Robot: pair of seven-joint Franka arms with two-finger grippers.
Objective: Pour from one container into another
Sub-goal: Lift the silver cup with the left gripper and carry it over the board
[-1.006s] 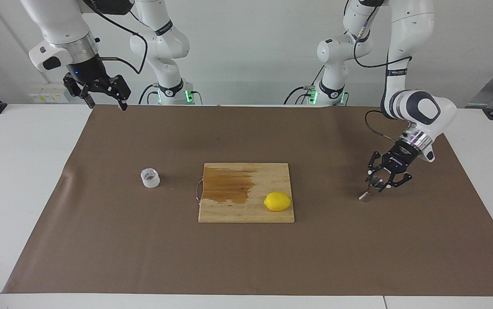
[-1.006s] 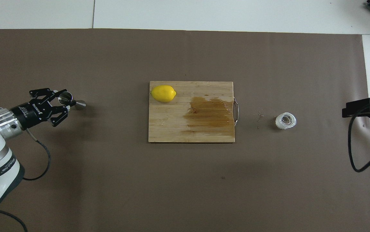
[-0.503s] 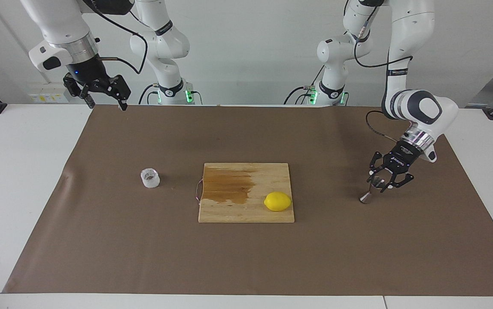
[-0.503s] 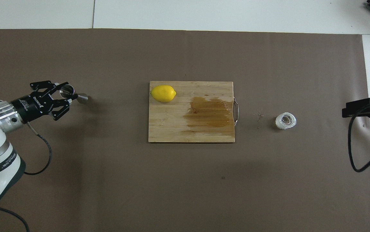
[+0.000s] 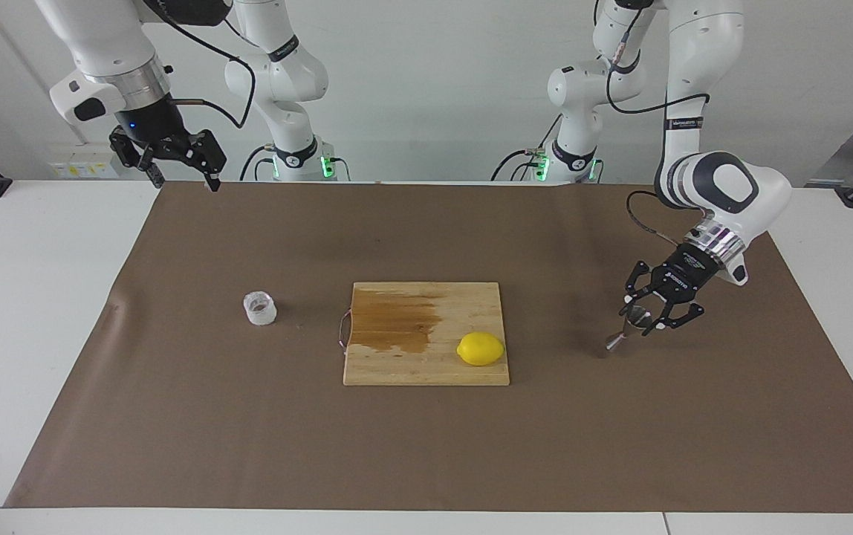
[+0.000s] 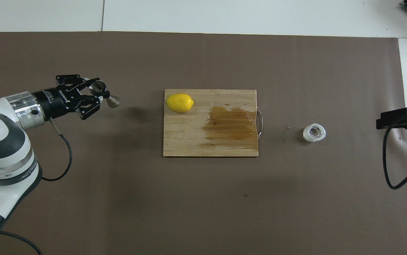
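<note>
The translucent white cup (image 5: 260, 308) with brownish bits stands on the brown mat toward the right arm's end; it also shows in the overhead view (image 6: 314, 132). My left gripper (image 5: 646, 317) (image 6: 96, 96) is shut on the upper cone of the steel hourglass jigger (image 5: 622, 332) (image 6: 107, 98). It holds the jigger tilted, well above the mat between the left arm's end and the cutting board. My right gripper (image 5: 183, 178) is open and empty, raised over the mat's short edge at the right arm's end, where it waits.
A wooden cutting board (image 5: 426, 368) (image 6: 189, 143) with a wet brown stain lies mid-table, a lemon (image 5: 480, 348) (image 6: 179, 102) on its corner toward the left arm's end. A few brownish crumbs (image 6: 285, 127) lie on the mat between board and cup.
My left gripper has carried the jigger toward the cutting board, and a little farther from the robots. The cup, the lemon and the right arm have not moved.
</note>
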